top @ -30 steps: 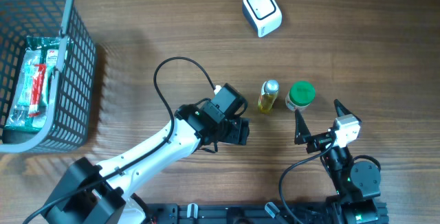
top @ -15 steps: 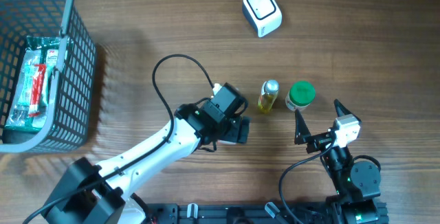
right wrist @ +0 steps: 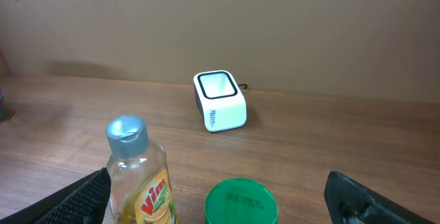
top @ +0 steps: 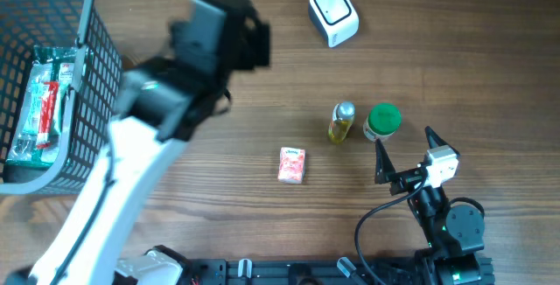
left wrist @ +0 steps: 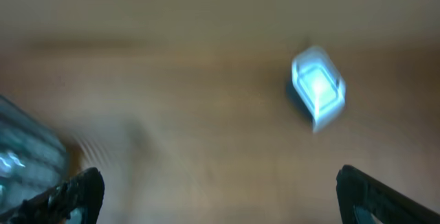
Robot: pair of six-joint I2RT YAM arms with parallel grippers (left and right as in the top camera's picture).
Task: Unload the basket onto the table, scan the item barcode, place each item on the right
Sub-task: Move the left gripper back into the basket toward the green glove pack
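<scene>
- Left gripper (left wrist: 220, 198): raised over the upper left of the overhead frame and blurred. Its wrist view shows the fingers set wide apart with nothing between them.
- Right gripper (top: 405, 149): lower right, fingers spread and empty. It faces the yellow bottle (top: 341, 123) and the green-lidded jar (top: 382, 121).
- Pink packet (top: 291, 164): lies flat at the centre of the table, left of and below the bottle. The left gripper has just let go of it and moved away, so it is probably not the next item to scan; the bottle or jar could serve.
- Scanner (top: 333, 14): white, at top centre-right, well apart from all three items. Its window faces up.
- Basket (top: 98, 75): far left, holding a wrapped pack.
- Handling note: no barcode is legible on any item. Grip the chosen item by its edges, keep the fingers off the printed faces, and turn the code towards the scanner window. Hold it steady and close above the window, not swept past.
</scene>
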